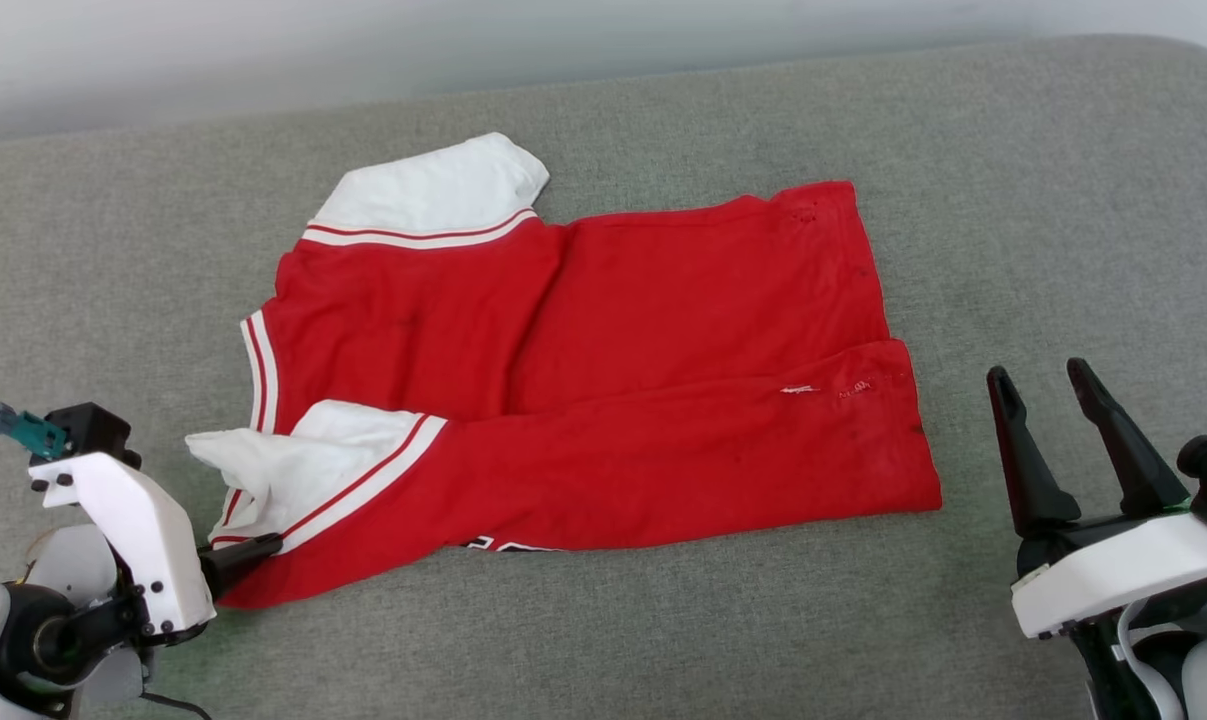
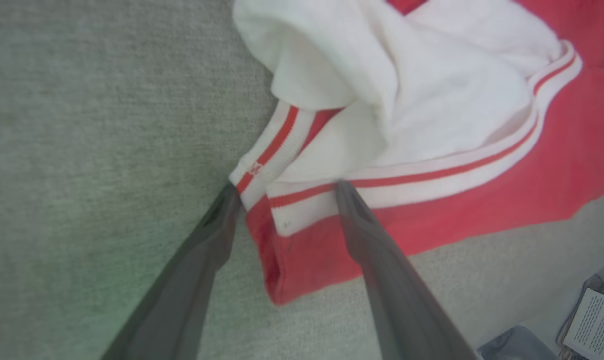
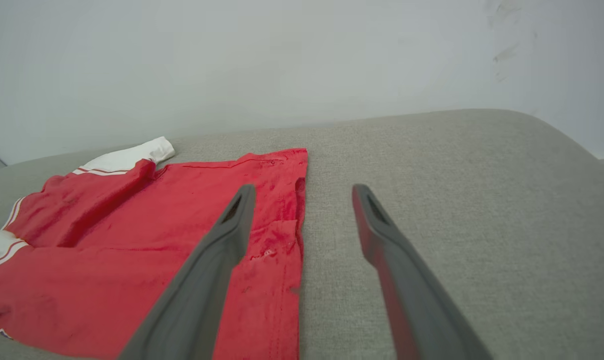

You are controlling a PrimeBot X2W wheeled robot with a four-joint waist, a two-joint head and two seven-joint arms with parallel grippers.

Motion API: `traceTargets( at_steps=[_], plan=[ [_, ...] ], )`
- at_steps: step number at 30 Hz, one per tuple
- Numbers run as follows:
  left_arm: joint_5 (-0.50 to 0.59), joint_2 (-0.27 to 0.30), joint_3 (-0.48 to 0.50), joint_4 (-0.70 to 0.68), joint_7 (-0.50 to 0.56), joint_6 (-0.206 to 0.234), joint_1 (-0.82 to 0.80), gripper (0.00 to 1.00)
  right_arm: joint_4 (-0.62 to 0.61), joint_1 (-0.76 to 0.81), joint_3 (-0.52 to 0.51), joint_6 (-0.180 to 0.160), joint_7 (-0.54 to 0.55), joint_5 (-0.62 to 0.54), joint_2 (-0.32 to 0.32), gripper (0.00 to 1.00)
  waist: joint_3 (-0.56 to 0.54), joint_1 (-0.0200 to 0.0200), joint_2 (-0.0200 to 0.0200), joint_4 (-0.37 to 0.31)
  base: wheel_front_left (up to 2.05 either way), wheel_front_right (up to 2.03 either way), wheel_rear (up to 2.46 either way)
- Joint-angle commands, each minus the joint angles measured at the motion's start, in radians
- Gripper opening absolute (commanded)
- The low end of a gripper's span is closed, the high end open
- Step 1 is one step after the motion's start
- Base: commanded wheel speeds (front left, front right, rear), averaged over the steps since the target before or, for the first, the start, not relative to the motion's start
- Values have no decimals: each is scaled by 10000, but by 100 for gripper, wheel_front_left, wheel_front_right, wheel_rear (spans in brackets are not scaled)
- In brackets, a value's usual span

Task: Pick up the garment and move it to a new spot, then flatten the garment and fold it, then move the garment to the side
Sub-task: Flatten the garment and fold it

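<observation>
The garment, a red shirt with white sleeves and striped trim, lies spread on the grey cushion, its near long edge folded over the body. My left gripper is at its near-left corner. In the left wrist view the left gripper is open, its fingers straddling the striped trim and red hem of the garment without pinching it. My right gripper stands open just right of the garment's right edge. In the right wrist view the right gripper hovers over that edge of the garment, nothing held.
A pale wall runs behind the cushion, whose far right corner curves down. Bare grey fabric surrounds the shirt on all sides. A white labelled box with cables lies beyond the cushion's edge in the left wrist view.
</observation>
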Motion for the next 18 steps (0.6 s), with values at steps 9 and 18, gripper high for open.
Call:
traceTargets(
  at_steps=[9, 18],
  plan=[
    [6, -796, -522, 635, -345, -391, -334, 0, 671, -420, -626, -6, 2910, 1839, -1144, 100, -45, 1, 0, 430, 0, 0, 0],
    [575, -754, -590, -646, -948, -480, -1008, 0, 1292, -1077, -619, -6, 7611, 2810, -1828, 100, 144, 1, 0, 1275, 0, 0, 0]
  ],
)
